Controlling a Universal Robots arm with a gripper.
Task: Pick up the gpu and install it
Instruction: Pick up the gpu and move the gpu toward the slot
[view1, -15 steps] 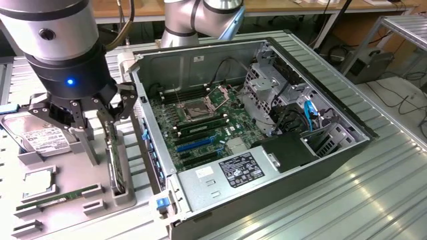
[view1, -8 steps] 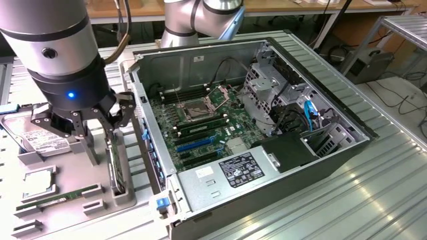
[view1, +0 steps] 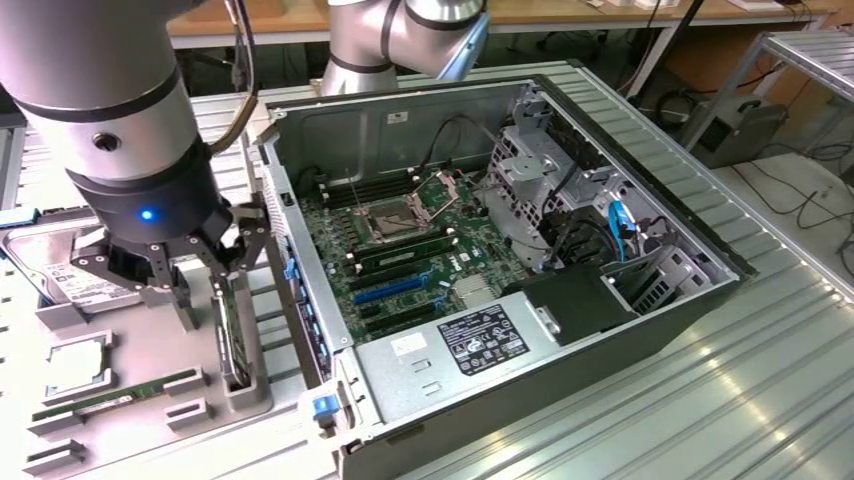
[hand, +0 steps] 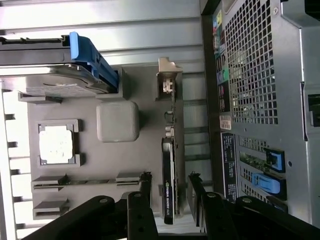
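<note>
On the grey moulded fixture tray (view1: 254, 400), beside the open silver computer case (view1: 534, 410), the thin dark gpu (hand: 170, 170) stands on edge, exposing both faces for grasping; the black end effector (hand: 170, 200) hangs partly open, straddling the card, not yet gripping

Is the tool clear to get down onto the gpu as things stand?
Probably yes: the open tool hangs above the gpu, a finger either side of the upright card, nothing between.

The gpu (hand: 169, 195) stands on its edge in the grey holder tray (hand: 130, 165), thin dark board, silver bracket at one end, beside the computer case (hand: 260, 75)
</note>
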